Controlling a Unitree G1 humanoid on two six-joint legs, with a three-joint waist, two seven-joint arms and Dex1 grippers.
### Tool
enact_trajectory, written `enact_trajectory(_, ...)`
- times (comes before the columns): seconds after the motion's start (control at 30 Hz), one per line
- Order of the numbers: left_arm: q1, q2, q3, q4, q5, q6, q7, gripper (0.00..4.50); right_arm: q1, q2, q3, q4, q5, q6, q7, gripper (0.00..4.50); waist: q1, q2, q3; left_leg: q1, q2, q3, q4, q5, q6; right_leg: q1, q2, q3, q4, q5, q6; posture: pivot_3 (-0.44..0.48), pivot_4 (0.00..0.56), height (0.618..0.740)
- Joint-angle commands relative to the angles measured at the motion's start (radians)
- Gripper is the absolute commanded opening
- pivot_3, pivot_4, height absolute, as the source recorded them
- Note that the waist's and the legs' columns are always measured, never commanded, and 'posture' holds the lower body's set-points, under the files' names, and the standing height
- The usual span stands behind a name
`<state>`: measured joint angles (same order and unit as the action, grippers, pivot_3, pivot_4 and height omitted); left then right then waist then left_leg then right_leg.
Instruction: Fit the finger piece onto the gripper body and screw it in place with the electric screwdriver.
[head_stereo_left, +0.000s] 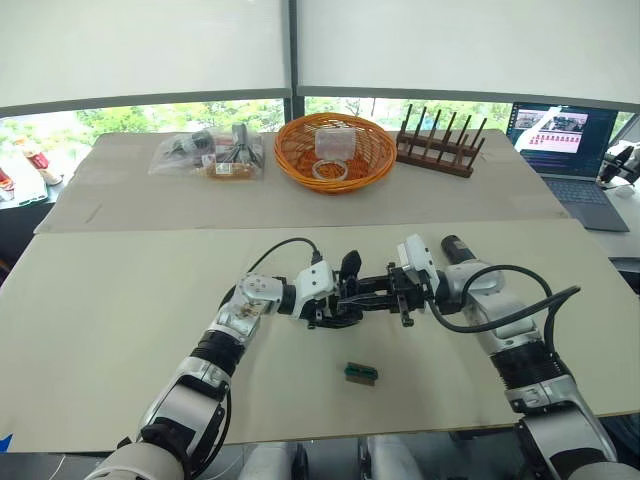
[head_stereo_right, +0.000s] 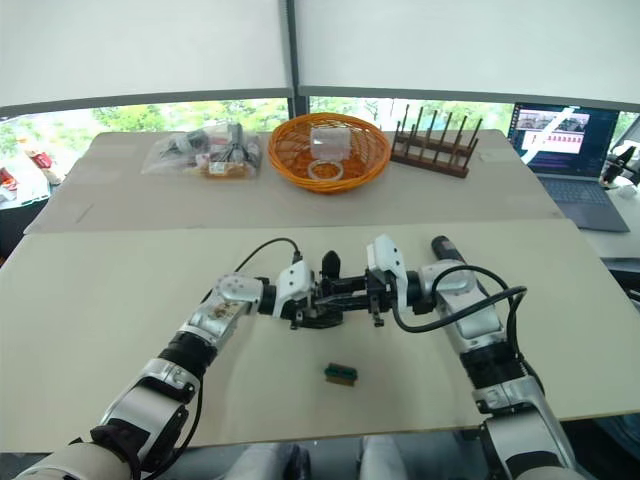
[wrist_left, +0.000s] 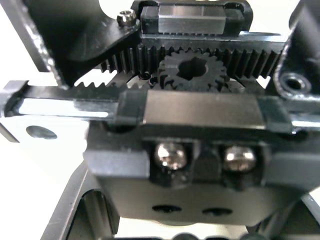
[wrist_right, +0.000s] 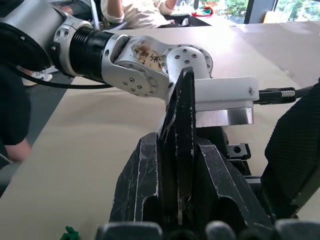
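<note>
The black gripper body (head_stereo_left: 338, 305) sits just above the middle of the near table, with my left gripper (head_stereo_left: 322, 300) shut on it. The left wrist view shows its toothed racks, round gear (wrist_left: 192, 70) and two silver screws (wrist_left: 171, 155) up close. My right gripper (head_stereo_left: 403, 292) faces it from the right, shut on the black pointed finger piece (wrist_right: 182, 130), which rises between its two fingers (wrist_right: 142, 185) toward my left wrist. A black cylinder end (head_stereo_left: 455, 244) shows behind my right forearm; it may be the electric screwdriver.
A small green-and-brown block (head_stereo_left: 361, 375) lies on the table in front of the grippers. On the far table are an orange basket (head_stereo_left: 290, 160), a wooden rack (head_stereo_left: 438, 150), and plastic bags of parts (head_stereo_left: 208, 155); a laptop (head_stereo_left: 578, 155) is on a side table to the right. A seated person (wrist_right: 135, 12) shows beyond the table.
</note>
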<state>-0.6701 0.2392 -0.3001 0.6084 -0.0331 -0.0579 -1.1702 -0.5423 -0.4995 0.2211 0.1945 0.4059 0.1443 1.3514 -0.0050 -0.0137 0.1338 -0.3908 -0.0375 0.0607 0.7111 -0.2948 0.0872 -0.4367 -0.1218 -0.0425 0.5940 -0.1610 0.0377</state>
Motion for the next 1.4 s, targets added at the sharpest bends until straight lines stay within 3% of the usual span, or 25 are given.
enact_trajectory(0.03,-0.008,0.011,0.019,-0.025,-0.016,0.006,0.0,2.42,0.102,-0.028,0.092,0.05,-0.126,0.038,-0.03,0.4,0.001,0.0,0.0,0.0,0.0,0.0,0.0,0.0,0.0,0.0,0.0,0.0,0.0,0.0,0.0,0.0,0.15,0.74)
enact_trajectory(0.23,-0.008,0.011,0.016,-0.02,-0.01,0.009,0.007,2.42,0.139,-0.071,0.117,-0.046,-0.094,0.126,-0.029,0.4,0.005,0.0,0.0,0.002,0.0,0.0,0.0,-0.005,0.0,0.0,-0.001,0.0,0.0,0.0,0.0,0.0,0.15,0.74)
enact_trajectory(0.57,0.0,0.018,0.015,-0.039,-0.021,0.02,-0.007,2.42,0.033,-0.074,0.192,0.009,-0.141,0.307,-0.057,0.4,0.002,0.0,-0.003,0.003,0.001,0.0,0.0,-0.006,0.001,0.0,0.0,0.0,0.0,-0.001,-0.001,0.0,0.15,0.74)
enact_trajectory(0.93,0.001,0.018,0.017,-0.04,-0.021,0.017,-0.004,2.42,0.148,-0.059,0.124,-0.057,-0.133,0.237,-0.208,0.4,0.0,0.001,-0.012,0.004,0.002,0.0,-0.001,-0.006,0.0,0.001,0.0,-0.001,0.0,-0.001,-0.002,0.0,0.15,0.74)
enact_trajectory(1.2,-0.01,0.014,0.017,-0.025,-0.02,0.008,-0.004,2.42,0.129,-0.057,0.123,-0.005,-0.14,0.16,-0.186,0.4,-0.001,0.001,-0.012,0.004,0.002,0.0,-0.001,-0.006,0.0,0.001,0.0,-0.001,-0.001,-0.002,-0.002,0.0,0.15,0.74)
enact_trajectory(1.4,-0.017,0.012,0.017,-0.014,-0.016,-0.001,-0.001,2.42,0.12,-0.041,0.084,-0.06,-0.074,0.106,-0.127,0.4,0.0,0.001,-0.012,0.003,0.002,0.0,-0.001,-0.006,0.0,0.001,0.0,-0.001,-0.001,-0.002,-0.002,0.0,0.15,0.74)
